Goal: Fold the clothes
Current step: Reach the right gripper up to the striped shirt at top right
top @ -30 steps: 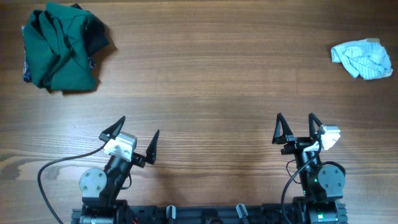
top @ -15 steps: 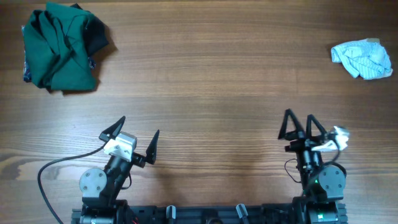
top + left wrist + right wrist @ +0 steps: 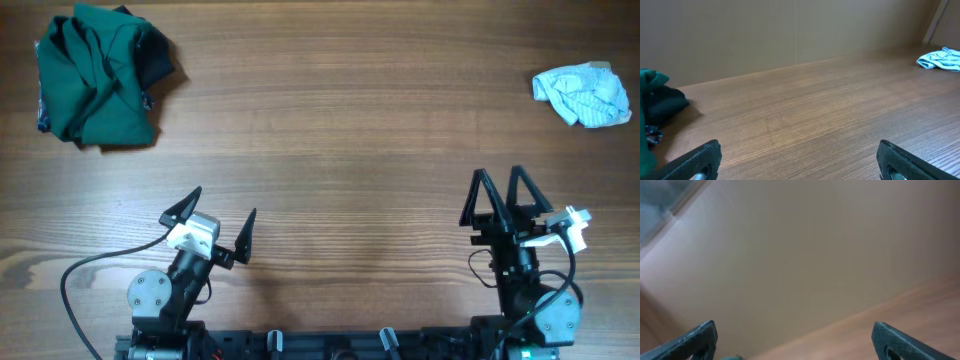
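The clothes lie in two heaps at the far corners of the wooden table (image 3: 340, 130). A crumpled dark green garment (image 3: 97, 75) is at the far left, and it also shows at the left edge of the left wrist view (image 3: 655, 100). A small pale blue-and-white striped garment (image 3: 583, 97) is bunched at the far right (image 3: 940, 59). My left gripper (image 3: 222, 212) (image 3: 800, 162) is open and empty near the front edge, far from both. My right gripper (image 3: 498, 180) (image 3: 795, 342) is open, empty and tilted up toward the wall, well short of the striped garment.
A beige wall (image 3: 790, 30) stands behind the table's far edge. The arm bases and a black cable (image 3: 80, 275) sit along the front edge.
My right gripper has swung to the right and a little further out over the table. The left arm and both garments have not moved.
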Controlling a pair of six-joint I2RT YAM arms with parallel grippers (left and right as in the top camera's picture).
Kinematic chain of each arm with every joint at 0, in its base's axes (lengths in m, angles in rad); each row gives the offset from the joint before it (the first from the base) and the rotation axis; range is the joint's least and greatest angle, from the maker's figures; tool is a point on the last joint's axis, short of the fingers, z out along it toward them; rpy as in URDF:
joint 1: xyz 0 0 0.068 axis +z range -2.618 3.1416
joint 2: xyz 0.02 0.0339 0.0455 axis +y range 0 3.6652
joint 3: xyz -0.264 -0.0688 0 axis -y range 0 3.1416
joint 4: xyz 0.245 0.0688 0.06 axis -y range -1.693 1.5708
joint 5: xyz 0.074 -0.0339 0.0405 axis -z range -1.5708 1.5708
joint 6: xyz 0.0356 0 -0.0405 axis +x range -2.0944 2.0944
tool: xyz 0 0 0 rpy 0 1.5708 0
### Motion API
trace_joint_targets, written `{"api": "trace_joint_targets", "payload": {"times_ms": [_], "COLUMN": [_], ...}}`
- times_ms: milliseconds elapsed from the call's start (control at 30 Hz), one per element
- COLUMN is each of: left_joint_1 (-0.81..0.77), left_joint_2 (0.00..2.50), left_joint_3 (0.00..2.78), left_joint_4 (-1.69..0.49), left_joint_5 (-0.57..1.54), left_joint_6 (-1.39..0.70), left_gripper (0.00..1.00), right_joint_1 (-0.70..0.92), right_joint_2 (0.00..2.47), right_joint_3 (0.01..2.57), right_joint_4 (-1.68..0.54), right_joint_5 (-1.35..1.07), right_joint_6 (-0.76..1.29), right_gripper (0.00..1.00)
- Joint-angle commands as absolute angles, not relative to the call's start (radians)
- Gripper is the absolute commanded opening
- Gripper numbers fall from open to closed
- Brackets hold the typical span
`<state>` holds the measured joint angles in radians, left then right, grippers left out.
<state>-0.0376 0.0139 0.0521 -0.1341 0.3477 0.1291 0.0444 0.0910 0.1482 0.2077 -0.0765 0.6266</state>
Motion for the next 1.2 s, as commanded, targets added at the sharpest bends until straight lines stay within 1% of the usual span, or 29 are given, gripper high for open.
{"api": "trace_joint_targets", "payload": {"times_ms": [0,133,167,300,433,600,667,833,900,1067,1167], "left_joint_1": [-0.043,-0.043,-0.043,-0.043,-0.043,-0.043,-0.043,-0.043,-0.043,-0.043,-0.043], "left_joint_2": [0.007,0.007,0.007,0.007,0.007,0.007,0.007,0.007,0.007,0.007,0.007], "left_joint_3": [0.043,0.043,0.043,0.043,0.043,0.043,0.043,0.043,0.043,0.043,0.043], "left_joint_4": [-0.134,-0.134,-0.134,-0.134,-0.134,-0.134,-0.134,-0.134,-0.134,-0.134,-0.134], "left_joint_5": [0.339,0.339,0.339,0.339,0.339,0.339,0.339,0.339,0.339,0.339,0.339], "left_joint_6": [0.119,0.119,0.119,0.119,0.120,0.120,0.119,0.120,0.119,0.119,0.120], "left_gripper": [1.00,1.00,1.00,1.00,1.00,1.00,1.00,1.00,1.00,1.00,1.00], "right_joint_1": [0.039,0.039,0.038,0.003,-0.091,-0.199,-0.220,-0.266,-0.305,-0.395,-0.428], "right_joint_2": [0.305,0.558,0.650,0.866,1.138,1.362,1.400,1.449,1.493,1.636,1.716], "right_joint_3": [0.356,0.575,0.670,0.915,1.210,1.459,1.493,1.494,1.494,1.494,1.494], "right_joint_4": [0.130,0.044,-0.020,-0.237,-0.459,-0.599,-0.599,-0.507,-0.467,-0.421,-0.387], "right_joint_5": [0.006,0.048,0.084,0.117,0.094,0.089,0.090,0.107,0.109,-0.025,-0.025], "right_joint_6": [0.384,0.270,0.233,0.170,0.155,0.157,0.157,0.162,0.208,0.238,0.235], "right_gripper": [1.00,1.00,1.00,1.00,1.00,1.00,0.99,1.00,1.00,1.00,1.00]}}
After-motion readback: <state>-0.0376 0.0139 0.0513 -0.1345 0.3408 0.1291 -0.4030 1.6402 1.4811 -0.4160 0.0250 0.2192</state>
